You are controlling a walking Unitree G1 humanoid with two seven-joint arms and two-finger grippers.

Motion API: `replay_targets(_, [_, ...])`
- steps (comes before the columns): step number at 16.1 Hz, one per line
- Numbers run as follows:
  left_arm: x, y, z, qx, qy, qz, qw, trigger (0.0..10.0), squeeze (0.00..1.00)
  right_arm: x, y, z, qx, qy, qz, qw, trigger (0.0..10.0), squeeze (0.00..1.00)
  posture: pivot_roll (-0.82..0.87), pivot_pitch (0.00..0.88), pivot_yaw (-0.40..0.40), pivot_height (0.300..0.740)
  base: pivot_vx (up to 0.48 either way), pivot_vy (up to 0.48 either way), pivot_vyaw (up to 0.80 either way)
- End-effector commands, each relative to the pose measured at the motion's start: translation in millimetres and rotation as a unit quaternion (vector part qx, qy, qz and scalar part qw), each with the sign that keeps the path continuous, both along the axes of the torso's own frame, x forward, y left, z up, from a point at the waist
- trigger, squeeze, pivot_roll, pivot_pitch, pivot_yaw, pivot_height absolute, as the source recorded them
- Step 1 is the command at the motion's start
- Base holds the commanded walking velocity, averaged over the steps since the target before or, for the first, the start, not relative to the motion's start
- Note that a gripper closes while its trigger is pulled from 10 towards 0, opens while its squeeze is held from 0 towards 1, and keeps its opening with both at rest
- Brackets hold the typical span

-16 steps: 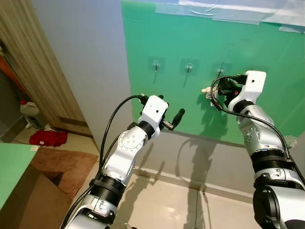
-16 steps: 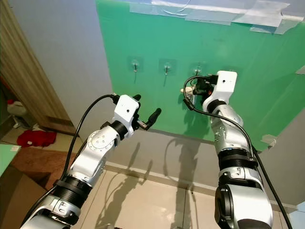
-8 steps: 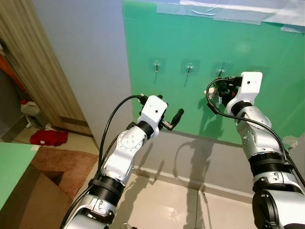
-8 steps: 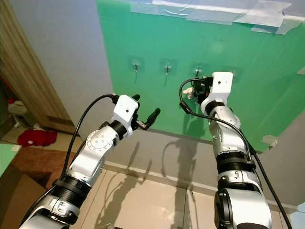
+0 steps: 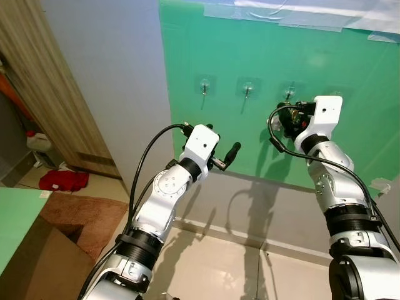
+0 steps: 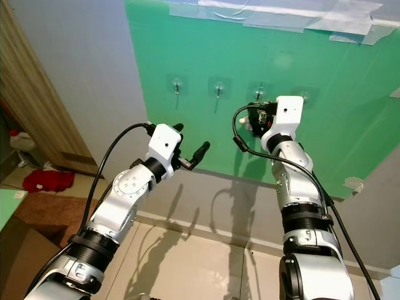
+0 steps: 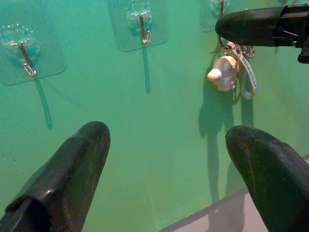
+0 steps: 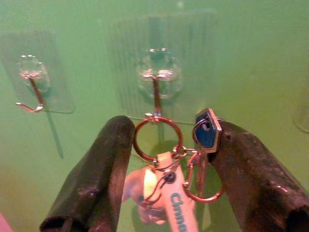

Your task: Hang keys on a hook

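Observation:
The keys are a bunch of a ring, a blue-headed key, a white strap and a white charm. My right gripper is shut on the bunch: the ring touches one finger and the blue key head the other. The top of the ring sits at the tip of a clear stick-on hook. This is the third hook in a row on the green board. My right gripper is raised against the board. My left gripper is held open with nothing in it, lower and to the left.
Two bare hooks are left of the keys. A grey wall and a wooden panel stand on the left. On the floor lie a red cloth, a white jug and a brown rug.
My right gripper has carried the keys leftward and closer to the third hook. The left arm has not moved.

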State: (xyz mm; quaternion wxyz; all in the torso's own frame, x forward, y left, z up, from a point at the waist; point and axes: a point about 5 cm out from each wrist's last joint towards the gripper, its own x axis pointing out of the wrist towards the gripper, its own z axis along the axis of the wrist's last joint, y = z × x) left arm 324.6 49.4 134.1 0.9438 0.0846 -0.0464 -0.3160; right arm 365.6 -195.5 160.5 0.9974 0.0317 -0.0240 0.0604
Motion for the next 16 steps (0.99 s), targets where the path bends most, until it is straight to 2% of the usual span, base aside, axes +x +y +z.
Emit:
replay_targets(1, [3.3, -0.5, 5, 0.008, -0.008, -0.006, 1.0, 10.0, 0.0, -1.0, 2.5, 1, 0.001, -0.001, 0.004, 1.0, 10.0, 1.0, -0.12, 0.0, 0.053, 0.731, 0.0, 0.0, 0.0])
replay_targets(5, [4.1, 0.3, 5, 0.01, -0.01, -0.007, 1.0, 10.0, 0.0, -2.6, 4.4, 1, -0.015, 0.002, 0.005, 1.0, 10.0, 1.0, -0.12, 0.0, 0.056, 0.731, 0.0, 0.0, 0.0])
replay_targets(6, [4.1, 1.1, 5, 0.012, -0.01, -0.006, 1.0, 10.0, 0.0, -4.5, 4.1, 0, -0.03, 0.006, 0.003, 1.0, 10.0, 0.0, -0.12, 0.0, 0.056, 0.731, 0.0, 0.0, 0.0])
replay_targets(7, [4.1, 1.1, 5, 0.012, -0.01, -0.006, 1.0, 10.0, 0.0, -4.5, 4.1, 0, -0.03, 0.006, 0.003, 1.0, 10.0, 0.0, -0.12, 0.0, 0.056, 0.731, 0.0, 0.0, 0.0])
replay_targets(8, [3.2, 2.1, 3, 0.013, -0.008, -0.005, 1.0, 10.0, 0.0, -13.0, 2.4, -6, -0.03, 0.014, 0.004, 0.999, 10.0, 0.0, -0.12, 0.0, 0.053, 0.731, 0.0, 0.0, 0.0])
replay_targets(12, [2.0, 2.4, 2, 0.015, -0.006, -0.007, 1.0, 10.0, 0.0, -27.1, 3.3, -19, -0.03, 0.026, 0.005, 0.999, 10.0, 0.0, -0.12, 0.0, 0.059, 0.731, 0.0, 0.0, 0.0])
replay_targets(16, [1.4, 12.4, -1, 0.007, 0.0, 0.016, 1.0, 10.0, 0.0, -49.1, 4.3, -21, -0.04, 0.002, -0.002, 0.999, 10.0, 0.0, -0.12, 0.0, 0.074, 0.731, 0.0, 0.0, 0.0])
